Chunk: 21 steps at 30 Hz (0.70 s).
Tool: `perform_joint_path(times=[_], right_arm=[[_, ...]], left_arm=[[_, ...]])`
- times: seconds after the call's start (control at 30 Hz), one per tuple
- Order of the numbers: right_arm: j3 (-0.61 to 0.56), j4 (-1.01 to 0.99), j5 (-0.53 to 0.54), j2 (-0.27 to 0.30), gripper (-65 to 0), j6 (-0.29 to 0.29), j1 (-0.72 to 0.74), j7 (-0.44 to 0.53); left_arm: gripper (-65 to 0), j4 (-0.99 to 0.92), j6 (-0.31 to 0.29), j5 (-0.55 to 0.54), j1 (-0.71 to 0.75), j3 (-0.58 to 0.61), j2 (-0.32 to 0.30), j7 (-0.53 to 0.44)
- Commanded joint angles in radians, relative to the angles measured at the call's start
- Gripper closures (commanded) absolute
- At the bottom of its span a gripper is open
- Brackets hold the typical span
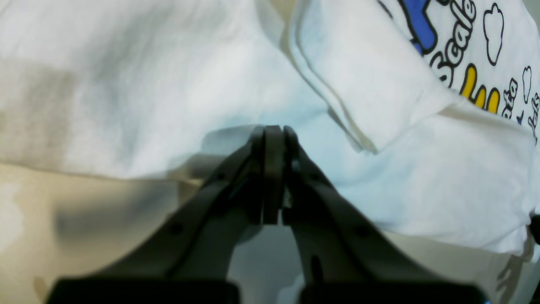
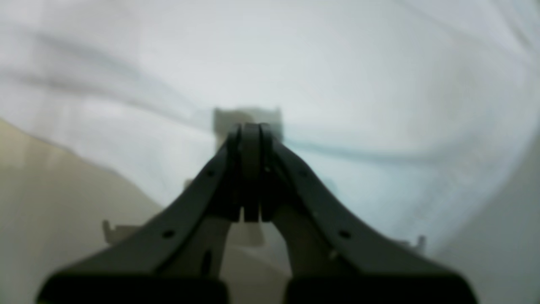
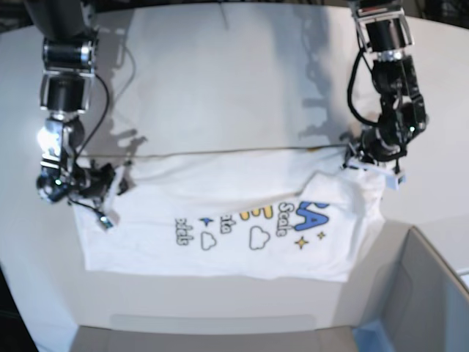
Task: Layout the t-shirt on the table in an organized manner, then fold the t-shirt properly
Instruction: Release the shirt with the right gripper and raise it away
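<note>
So my left gripper (image 3: 350, 158) and right gripper (image 3: 121, 180) are each shut and empty above the t-shirt (image 3: 220, 227), its long axis running left-right between them across the table (image 3: 220, 73).

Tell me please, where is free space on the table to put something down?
The table is bare beyond the t-shirt, between the two arms. It is crowded along the shirt's far edge, where the left gripper and right gripper hover over the cloth. A grey bin fills the near corner.
</note>
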Motion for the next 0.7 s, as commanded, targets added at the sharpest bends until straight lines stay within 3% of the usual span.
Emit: perform_joint_path(times=[0.0,0.13,0.47,0.67], right_arm=[[0.039,0.067,0.014,0.011,0.0,0.016,0.005,0.007],[0.069,0.124,0.007,0.019,0.0,0.016,-0.058,0.013],[0.079,-0.023,-0.099,0.024,0.0,0.016,-0.061,0.077],[0.206,-0.028,-0.144,0.034,0.0,0.016,-0.071,0.066]], left_arm=[[0.0,0.019,-0.004,-0.011,-0.028,-0.003,-0.013,-0.01],[-1.2,0.016,-0.004,-0.009,-0.069,-0.002,-0.01,-0.01],[-1.3,-0.159,-0.001,-0.008,-0.089,-0.003,-0.027,-0.044],[-1.1,-0.105,-0.004,-0.012,-0.014,-0.003,-0.043,0.025]])
